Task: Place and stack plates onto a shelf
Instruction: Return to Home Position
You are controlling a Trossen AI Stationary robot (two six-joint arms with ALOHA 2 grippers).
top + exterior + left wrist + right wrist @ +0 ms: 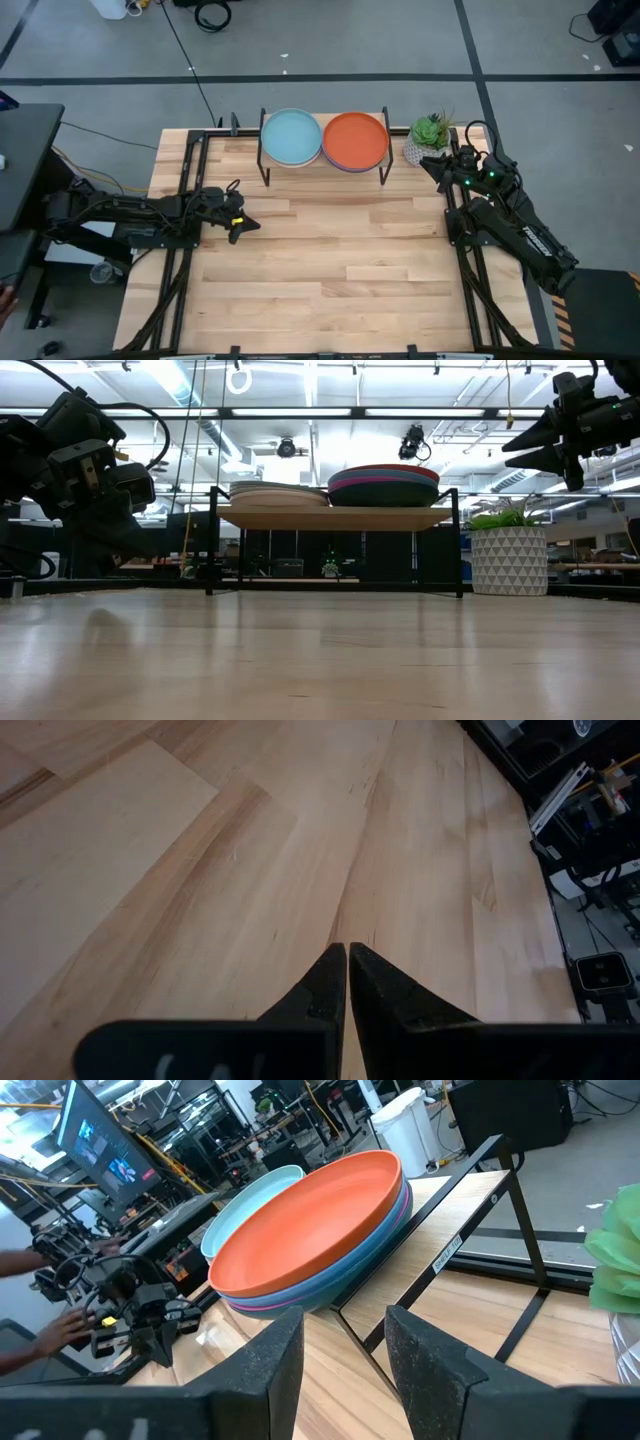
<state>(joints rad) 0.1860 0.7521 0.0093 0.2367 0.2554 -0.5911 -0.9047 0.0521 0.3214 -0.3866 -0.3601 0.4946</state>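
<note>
Two stacks of plates sit on the shelf point(325, 160) at the table's far edge. The left stack has a light teal plate point(291, 136) on top; the right stack has an orange plate point(355, 140) on top, with blue and pink ones under it in the right wrist view point(310, 1230). My left gripper point(243, 224) is shut, low over the table's left side, touching nothing. My right gripper point(430, 164) is open, raised near the shelf's right end, holding nothing.
A potted green plant point(430, 135) in a white patterned pot stands at the table's far right, just beside my right gripper. A person's hand point(60, 1330) shows beyond the table's left side in the right wrist view. The bare wooden table point(330, 270) stretches in front of the shelf.
</note>
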